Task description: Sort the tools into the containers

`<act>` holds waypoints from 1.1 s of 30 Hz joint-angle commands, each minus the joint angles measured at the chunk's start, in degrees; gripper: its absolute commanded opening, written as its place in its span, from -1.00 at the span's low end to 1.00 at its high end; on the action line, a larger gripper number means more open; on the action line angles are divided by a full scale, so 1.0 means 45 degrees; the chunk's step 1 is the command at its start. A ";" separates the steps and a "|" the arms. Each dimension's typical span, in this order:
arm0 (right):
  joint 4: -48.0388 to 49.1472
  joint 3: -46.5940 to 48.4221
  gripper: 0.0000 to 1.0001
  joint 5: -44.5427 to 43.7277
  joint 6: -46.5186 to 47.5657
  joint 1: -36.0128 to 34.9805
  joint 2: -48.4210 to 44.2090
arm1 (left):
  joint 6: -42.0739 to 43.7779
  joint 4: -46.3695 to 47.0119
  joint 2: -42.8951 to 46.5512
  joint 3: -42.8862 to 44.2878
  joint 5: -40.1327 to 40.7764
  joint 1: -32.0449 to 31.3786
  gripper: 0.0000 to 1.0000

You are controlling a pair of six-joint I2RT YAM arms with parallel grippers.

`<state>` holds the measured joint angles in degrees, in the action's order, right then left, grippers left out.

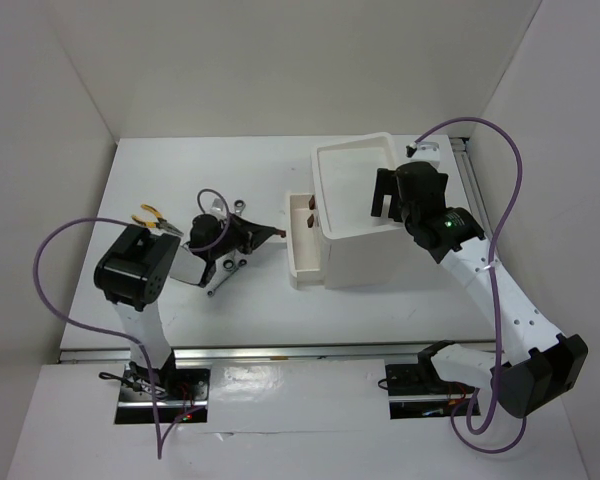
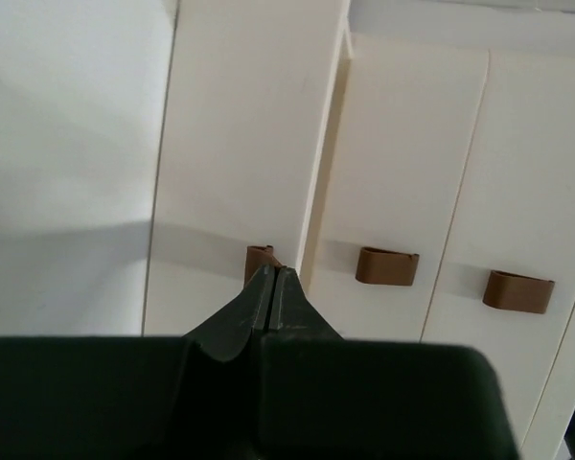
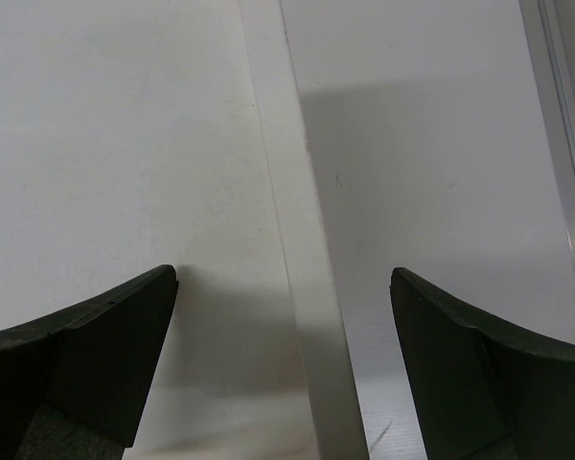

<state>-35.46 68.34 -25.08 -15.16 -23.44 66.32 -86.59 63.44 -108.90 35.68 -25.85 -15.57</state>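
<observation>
While both arms reach over it, the white desk (image 1: 180,160) carries everything listed.

1. Box unit (image 1: 365,258): white plastic, standing right of centre on the desk.
2. Top tray (image 1: 330,165): a shallow white rectangle forming the top of the unit. No tool shows in the part of it that is visible.
3. Drawer (image 1: 302,262): white, pulled out to the left from the unit's left face, open side up.
4. Right gripper (image 1: 388,212) (image 3: 284,278): hangs over the right part of the tray, pointing down, with its jaws spread wide and nothing between them.
5. Left gripper (image 1: 273,233) (image 2: 273,276): jaws pressed together, holding the leftmost handle. It points right at the drawer fronts.
6. Pliers (image 1: 152,217): yellow-handled, lying on the desk at far left, beside the left arm.
7. Wrench (image 1: 220,278): silver, on the desk on the near side of the left wrist, partly hidden by it.
8. Second wrench (image 1: 238,204): silver, on the far side of that wrist; only its ring end shows.
9. Handles (image 2: 387,265): small, reddish-brown, three in a row across the drawer fronts.
</observation>
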 commanded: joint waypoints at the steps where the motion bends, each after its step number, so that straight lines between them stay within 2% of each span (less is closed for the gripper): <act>1: 0.0068 -0.0186 0.99 -0.0247 0.0087 -0.0260 -0.0110 | 0.1310 -0.2021 0.1405 -0.0273 0.0235 0.0976 -1.00; 7: 0.0068 -0.0069 0.99 -0.0247 0.0087 -0.0260 -0.0110 | 0.2775 -0.5614 0.3435 -0.0429 0.0704 0.2110 -1.00; 12: 0.0068 0.0049 0.99 -0.0130 0.0087 -0.0260 0.0006 | 0.3691 -0.7435 0.4375 -0.0080 0.0704 0.2795 -0.99; 13: 0.0068 0.0049 0.99 -0.0130 0.0087 -0.0260 0.0007 | 0.3927 -0.7631 0.4376 0.0096 0.0704 0.2797 -0.80; 14: 0.0068 0.0049 0.99 -0.0014 0.0087 -0.0260 0.0007 | 0.4142 -0.7923 0.4570 0.0504 0.0530 0.2797 -0.40; 15: 0.0068 0.0049 0.99 -0.0012 0.0087 -0.0260 0.0007 | 0.4530 -0.8371 0.4765 0.0702 0.0529 0.2797 0.37; 16: 0.0068 0.0049 0.99 -0.0012 0.0087 -0.0260 0.0007 | 0.4670 -0.8510 0.4883 0.0858 0.0374 0.2797 0.54; 18: 0.0068 0.0049 0.99 0.0105 0.0087 -0.0260 0.0007 | 0.5215 -0.9288 0.5195 0.1560 0.0585 0.2797 0.73; 22: 0.0184 0.0049 0.99 0.0105 0.0087 -0.0260 0.0007 | 0.7651 -1.3482 0.5490 0.4018 0.2652 0.2797 0.81; 23: 0.0185 0.0049 0.99 0.0105 0.0087 -0.0260 0.0007 | 0.7988 -1.5464 0.5006 0.4681 0.3199 0.2797 0.81; 24: 0.0185 0.0049 0.99 0.0279 0.0203 -0.0260 0.0143 | 0.8204 -1.6296 0.4615 0.5964 0.4268 0.2642 0.81; 27: 0.0185 0.0049 0.99 0.0437 0.0204 -0.0260 0.0279 | 0.9219 -1.7784 0.2610 0.8038 0.5580 0.2505 0.78; 30: 0.0303 0.0049 0.99 0.0301 0.0204 -0.0260 0.0514 | 1.0137 -1.9290 0.1061 0.9836 0.6986 0.1744 0.72; 33: 0.0303 0.0049 0.99 0.0144 0.0204 -0.0377 0.0399 | 1.0841 -2.0405 -0.0270 1.0701 0.8317 0.0728 0.72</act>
<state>-33.21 68.31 -24.01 -15.14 -24.25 67.64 -44.21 -16.10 -105.82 81.28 2.79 -8.12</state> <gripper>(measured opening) 0.994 0.860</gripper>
